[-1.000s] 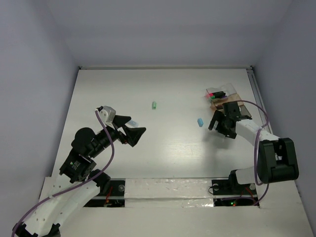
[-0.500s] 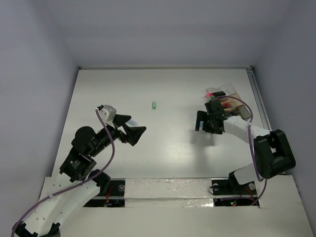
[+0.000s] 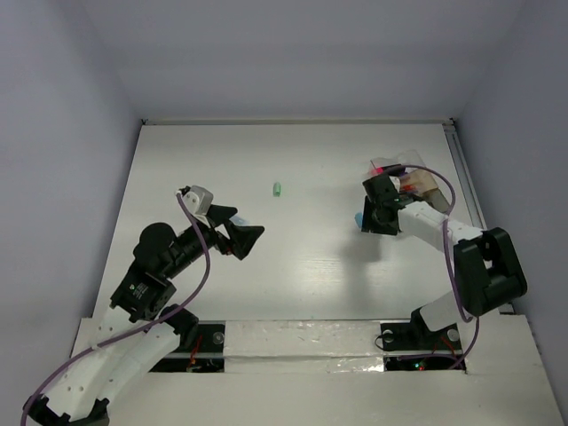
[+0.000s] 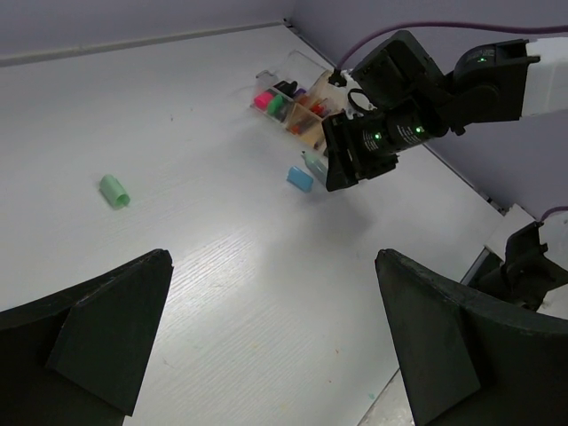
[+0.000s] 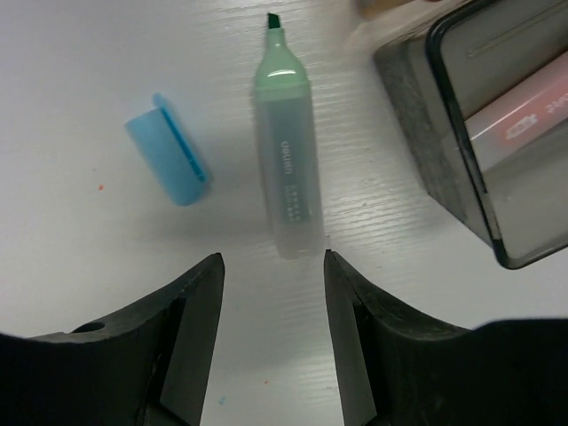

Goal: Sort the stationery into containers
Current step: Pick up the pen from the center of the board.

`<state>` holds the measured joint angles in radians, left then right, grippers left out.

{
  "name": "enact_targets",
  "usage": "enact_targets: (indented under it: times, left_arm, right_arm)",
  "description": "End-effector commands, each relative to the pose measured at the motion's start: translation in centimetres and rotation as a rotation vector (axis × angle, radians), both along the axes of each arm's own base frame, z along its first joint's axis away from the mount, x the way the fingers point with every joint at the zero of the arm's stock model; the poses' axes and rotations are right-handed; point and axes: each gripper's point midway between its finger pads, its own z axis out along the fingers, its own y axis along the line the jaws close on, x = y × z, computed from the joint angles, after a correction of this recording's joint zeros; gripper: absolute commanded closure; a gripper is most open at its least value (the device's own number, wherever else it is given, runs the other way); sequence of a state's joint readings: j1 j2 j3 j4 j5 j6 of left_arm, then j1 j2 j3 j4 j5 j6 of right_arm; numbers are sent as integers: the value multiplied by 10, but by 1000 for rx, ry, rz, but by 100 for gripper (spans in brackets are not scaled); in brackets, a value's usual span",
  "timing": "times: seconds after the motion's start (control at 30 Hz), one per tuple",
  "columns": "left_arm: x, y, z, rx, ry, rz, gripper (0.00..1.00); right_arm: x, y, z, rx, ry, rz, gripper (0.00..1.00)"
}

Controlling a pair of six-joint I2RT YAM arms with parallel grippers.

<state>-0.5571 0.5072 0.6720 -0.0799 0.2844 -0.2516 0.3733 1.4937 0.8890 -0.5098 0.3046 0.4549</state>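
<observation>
We see markers (image 4: 271,102) in the clear compartmented plastic box (image 5: 424,124) just right of our right hand (image 5: 272,259). Its fingers are apart astride the pale green translucent highlighter (image 5: 286,160) on the table (image 5: 89,71). Small blue plastic piece (image 5: 169,149) to its left, unsorted. Left hand (image 4: 273,257) wide open.

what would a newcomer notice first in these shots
The right gripper hangs, jaws apart, over an uncapped green highlighter lying on the white table, a loose blue cap beside it. The clear compartment box with bright items sits close by, and a small green piece lies alone mid-table.
</observation>
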Motion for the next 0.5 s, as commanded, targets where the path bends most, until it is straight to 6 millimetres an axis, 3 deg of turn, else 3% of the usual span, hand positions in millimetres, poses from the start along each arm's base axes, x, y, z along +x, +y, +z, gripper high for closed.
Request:
enact_targets:
  times: [0.0,0.1,0.23,0.4,0.47]
  left_arm:
    - [0,0,24,-29,-57,-5,1]
    - [1,0,24,-28,-56,-1,1]
    - [5,2,21,-22,-45,12,1]
    - [4,0,22,-26,-41,-2,1]
    - [5,0,20,-24,-33,1,1]
  right_arm:
    - [9,-20,9,-123,-20,-34,44]
    - [16,-28,4,-118,-19,-43,38]
    - [28,-19,-3,-91,-6,20,37]
    - [42,-25,-9,-121,8,23,47]
    - [45,-19,-10,-75,9,39,48]
